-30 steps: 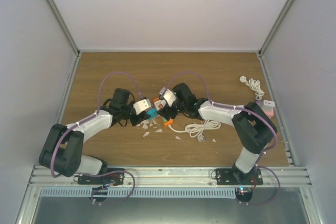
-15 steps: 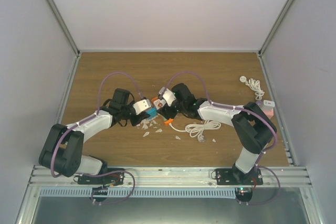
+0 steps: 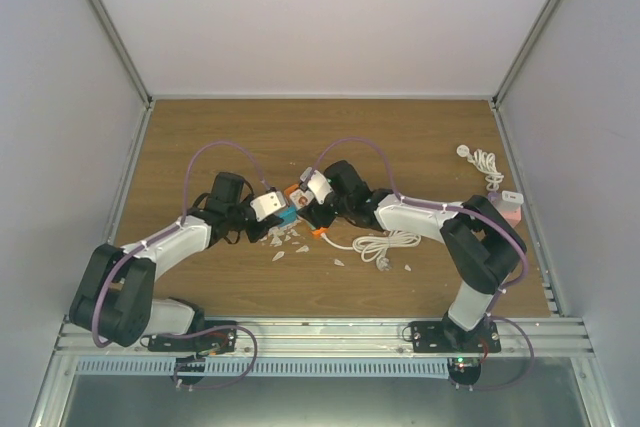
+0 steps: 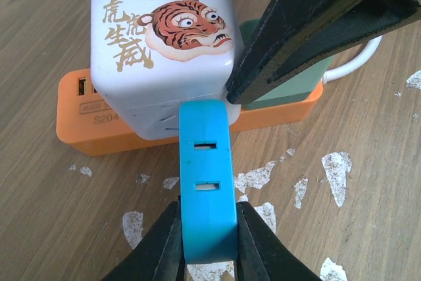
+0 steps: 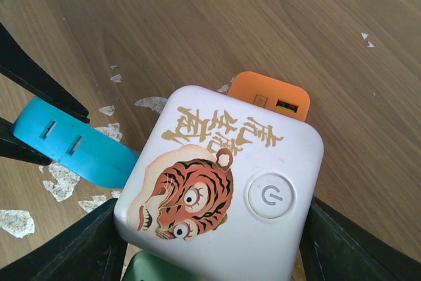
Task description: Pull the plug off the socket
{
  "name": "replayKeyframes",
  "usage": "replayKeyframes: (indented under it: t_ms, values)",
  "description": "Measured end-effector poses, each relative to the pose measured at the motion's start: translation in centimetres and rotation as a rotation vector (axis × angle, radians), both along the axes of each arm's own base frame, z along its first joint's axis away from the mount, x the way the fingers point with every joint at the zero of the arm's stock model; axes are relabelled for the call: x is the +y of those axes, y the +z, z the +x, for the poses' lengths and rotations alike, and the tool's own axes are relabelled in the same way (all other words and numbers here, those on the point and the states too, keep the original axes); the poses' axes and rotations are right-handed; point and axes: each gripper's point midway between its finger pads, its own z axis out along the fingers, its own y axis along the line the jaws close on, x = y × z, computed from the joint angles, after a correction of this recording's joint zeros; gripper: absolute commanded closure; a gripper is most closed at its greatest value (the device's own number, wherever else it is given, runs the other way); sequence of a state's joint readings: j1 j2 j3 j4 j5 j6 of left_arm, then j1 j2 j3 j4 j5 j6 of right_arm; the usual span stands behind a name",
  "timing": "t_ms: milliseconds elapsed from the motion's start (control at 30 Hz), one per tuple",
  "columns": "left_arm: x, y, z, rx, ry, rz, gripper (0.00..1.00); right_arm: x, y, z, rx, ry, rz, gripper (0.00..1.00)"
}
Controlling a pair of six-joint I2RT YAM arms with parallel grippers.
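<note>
Pinching left claw (image 4: pixel 209 241): I clamp the blue plug (image 4: pixel 208 156), ready to pull.
Right claw (image 5: pixel 214 248): straddles the socket (image 5: pixel 223 162) to brace it (pressing? I cannot tell).
Socket: on worktop (image 4: pixel 52 215), plug seated.

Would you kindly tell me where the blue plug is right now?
In the left wrist view, low centre: the blue plug is pinched by the left gripper, its far end meeting the white tiger cube on the orange strip.

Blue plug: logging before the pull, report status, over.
Left jaws shut on blue plug. Right jaws straddle white cube socket, grip unclear. Plug not yet out. Orange strip under cube.
</note>
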State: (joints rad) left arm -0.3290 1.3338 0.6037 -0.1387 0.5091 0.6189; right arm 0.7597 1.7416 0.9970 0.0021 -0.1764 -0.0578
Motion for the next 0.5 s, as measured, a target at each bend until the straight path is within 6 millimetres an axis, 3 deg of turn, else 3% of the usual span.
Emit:
replayKeyframes:
  t_ms: [500]
  values:
    - [0.91, -0.05, -0.43, -0.012, 0.007, 0.006, 0.86, 0.21, 0.04, 0.0, -0.013, -0.011, -0.005, 0.43]
